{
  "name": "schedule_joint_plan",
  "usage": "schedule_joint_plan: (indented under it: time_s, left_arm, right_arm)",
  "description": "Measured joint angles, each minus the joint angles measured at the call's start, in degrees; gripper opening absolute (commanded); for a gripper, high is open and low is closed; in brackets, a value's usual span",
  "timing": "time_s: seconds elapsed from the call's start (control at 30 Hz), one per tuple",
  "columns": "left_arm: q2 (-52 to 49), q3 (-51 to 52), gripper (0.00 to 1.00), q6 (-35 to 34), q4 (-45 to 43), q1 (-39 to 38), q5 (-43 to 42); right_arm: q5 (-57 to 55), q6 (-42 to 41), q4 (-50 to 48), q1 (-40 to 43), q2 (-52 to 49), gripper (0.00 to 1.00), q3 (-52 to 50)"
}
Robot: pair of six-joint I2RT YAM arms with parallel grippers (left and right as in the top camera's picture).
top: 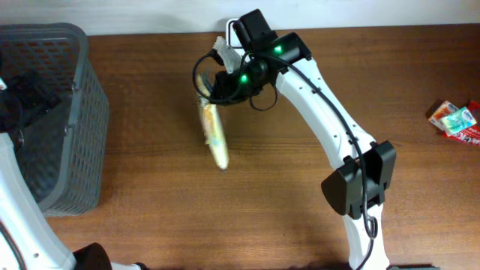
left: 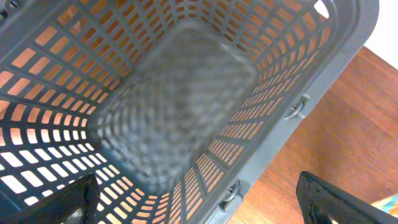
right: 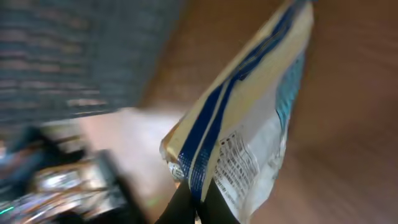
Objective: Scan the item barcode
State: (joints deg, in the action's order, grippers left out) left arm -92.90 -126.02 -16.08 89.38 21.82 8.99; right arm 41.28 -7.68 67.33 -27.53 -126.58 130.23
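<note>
We are pinching the packet (right: pixel 249 124) by its lower edge with the right gripper (right: pixel 194 205), jaws clamped together on the thin film. In the overhead view the packet (top: pixel 214 135) is stretching out from the gripper near the far middle of the table (top: pixel 300 225); we cannot tell whether its free end is touching the wood.

To do this step well, we are judging that the printed white face needs to be turned flat toward the reader, with the film taut so the bars are not creasing. The grip is sitting on an edge, so the bag is likely flopping and twisting if swung fast; slow wrist turns are looking safer. The right wrist view is smeared, so we cannot make out a barcode among the small print, and we are not seeing a scanner clearly in any view.

The left gripper (left: pixel 193 193) is hovering over the basket (left: pixel 292 62) with its jaws wide apart, holding nothing. The basket (top: pixel 94 112) is standing at the table's left edge, and nothing is lying on its mesh floor. Some small wrappers (top: pixel 455 120) are lying at the far right, well apart from the packet.
</note>
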Motion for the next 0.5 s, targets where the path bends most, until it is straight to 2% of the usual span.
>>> schedule_joint_plan:
  time_s: [0.07, 0.17, 0.27, 0.3, 0.37, 0.47, 0.5]
  left_arm:
    - [0.0, 0.0, 0.99, 0.0, 0.0, 0.0, 0.0]
    - [0.0, 0.0, 0.99, 0.0, 0.0, 0.0, 0.0]
    - [0.0, 0.0, 0.99, 0.0, 0.0, 0.0, 0.0]
    - [0.0, 0.0, 0.99, 0.0, 0.0, 0.0, 0.0]
    - [0.0, 0.0, 0.99, 0.0, 0.0, 0.0, 0.0]
    - [0.0, 0.0, 0.99, 0.0, 0.0, 0.0, 0.0]
    - [0.0, 0.0, 0.99, 0.0, 0.0, 0.0, 0.0]
  right_arm:
    - [8.3, -1.5, -0.9, 1.8, 0.0, 0.04, 0.0]
    - [13.1, -3.1, -0.3, 9.0, 0.0, 0.04, -1.1]
    - [14.3, -3.9, -3.6, 16.0, -0.2, 0.04, -11.1]
    - [14.3, -4.0, -5.9, 17.8, -0.5, 0.1, -15.5]
    - [12.3, -4.0, -6.7, 21.2, -0.8, 0.11, -20.9]
    - [-2.0, -4.2, 0.2, 27.2, -1.1, 0.11, -23.4]
    - [-7.7, -4.1, 2.9, 28.9, -1.1, 0.19, -23.0]
